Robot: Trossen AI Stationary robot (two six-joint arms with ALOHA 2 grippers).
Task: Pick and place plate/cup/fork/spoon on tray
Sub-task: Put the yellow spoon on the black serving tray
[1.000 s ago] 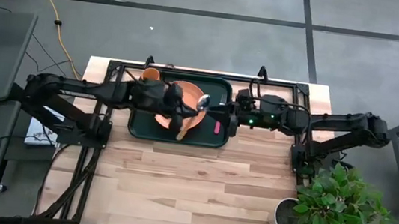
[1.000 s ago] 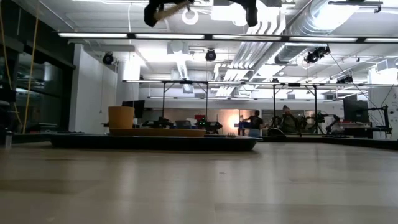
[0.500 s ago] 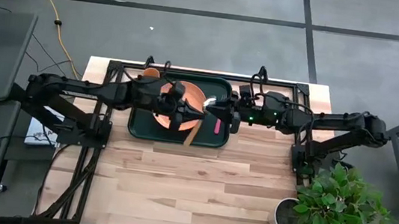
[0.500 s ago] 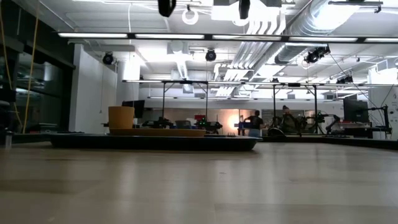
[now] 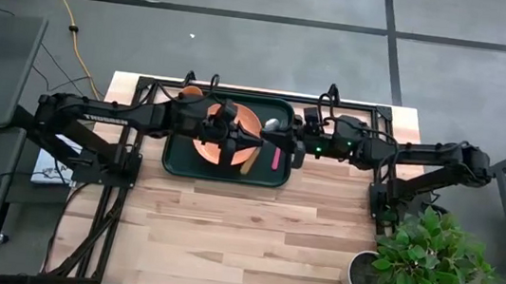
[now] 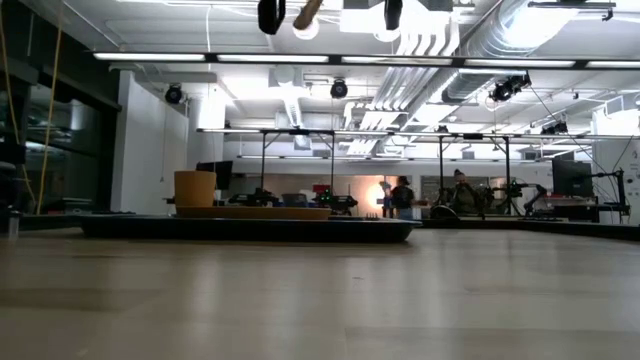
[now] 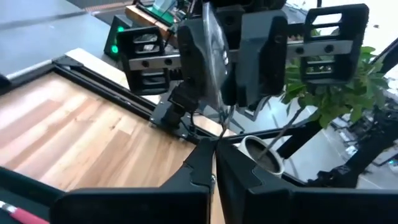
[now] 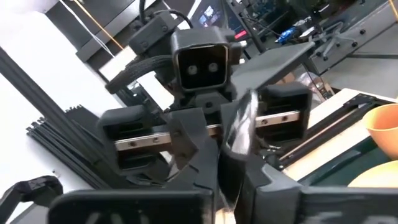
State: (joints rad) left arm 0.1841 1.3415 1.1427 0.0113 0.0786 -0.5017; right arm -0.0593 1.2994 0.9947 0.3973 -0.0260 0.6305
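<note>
The spoon (image 5: pixel 260 143) is held up above the dark green tray (image 5: pixel 174 166), between my two grippers. My left gripper (image 5: pixel 251 144) is shut on it. My right gripper (image 5: pixel 280 136) faces the left one and is closing on the spoon's bowl. The orange plate (image 5: pixel 207 146) lies flat in the tray under the left gripper. The orange cup (image 5: pixel 192 90) stands in the tray's far left corner. The pink-handled fork (image 5: pixel 276 158) lies in the tray near its right rim. In the low view the tray (image 6: pixel 250 229), plate (image 6: pixel 250 212) and cup (image 6: pixel 195 188) show, with the grippers at the top edge. My left gripper pinches the spoon's thin metal neck (image 7: pixel 219 127) between its two fingers, coming level from the table's left. The spoon is clear of the tray; its tan handle (image 5: pixel 249 163) slants down toward the near side. My right gripper has the spoon's shiny bowl (image 8: pixel 238 134) between its two fingers, one on each face (image 7: pixel 214 59). It comes level from the table's right.
A black frame rail (image 5: pixel 240 91) runs along the table's far edge behind the tray. A potted plant (image 5: pixel 416 261) stands at the near right. Bare wooden table (image 5: pixel 241 246) lies on the near side of the tray.
My left gripper has carried the spoon up and toward the table's right, toward my right gripper. The spoon has turned, so its bowl is now at the right fingers. My right gripper has risen a little.
</note>
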